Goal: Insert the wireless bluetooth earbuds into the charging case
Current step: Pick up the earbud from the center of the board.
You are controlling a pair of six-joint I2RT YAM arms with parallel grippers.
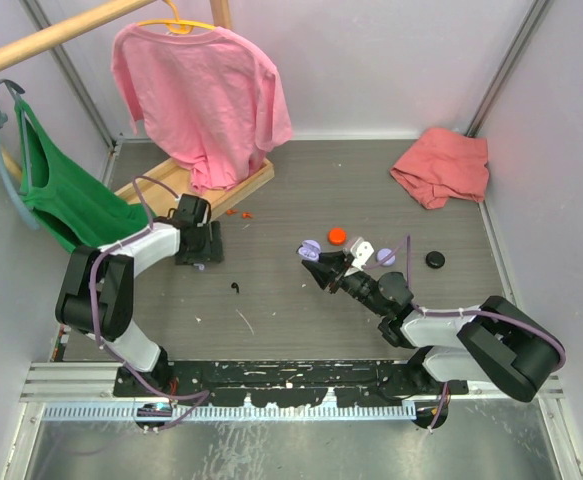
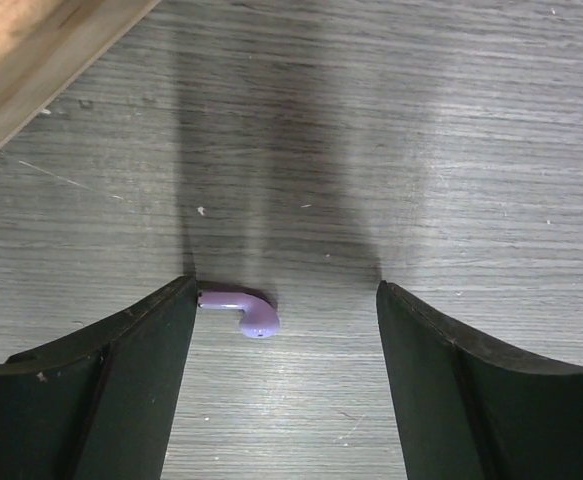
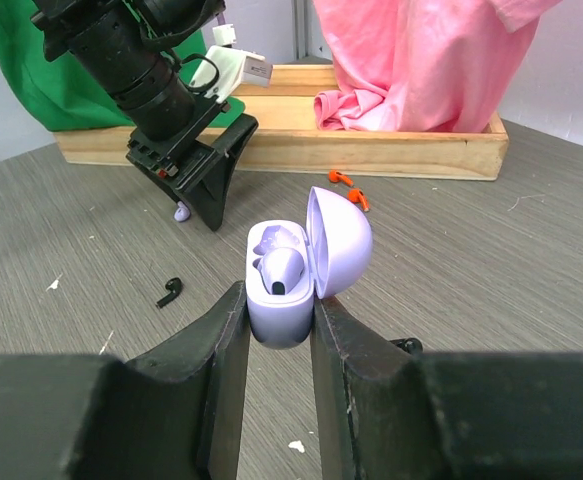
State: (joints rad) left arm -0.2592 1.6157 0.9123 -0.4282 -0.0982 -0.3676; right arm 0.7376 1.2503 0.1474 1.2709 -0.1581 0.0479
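A lilac earbud (image 2: 243,310) lies on the grey table between the fingers of my left gripper (image 2: 286,300). Its stem tip is against the left finger (image 2: 141,350), and the jaws stand open around it. In the right wrist view the same earbud (image 3: 181,211) peeks out under the left gripper (image 3: 199,190). My right gripper (image 3: 279,297) is shut on the lilac charging case (image 3: 281,322). The lid (image 3: 343,240) is open and one lilac earbud (image 3: 283,268) sits inside. From above, the case (image 1: 309,250) is held at mid-table.
A black earbud (image 3: 169,292) lies left of the case and two orange earbuds (image 3: 351,188) lie near the wooden base (image 3: 301,150). An orange case (image 1: 337,236), a black case (image 1: 435,259) and another lilac piece (image 1: 387,257) sit behind the right arm. Pink cloth (image 1: 441,165) is far right.
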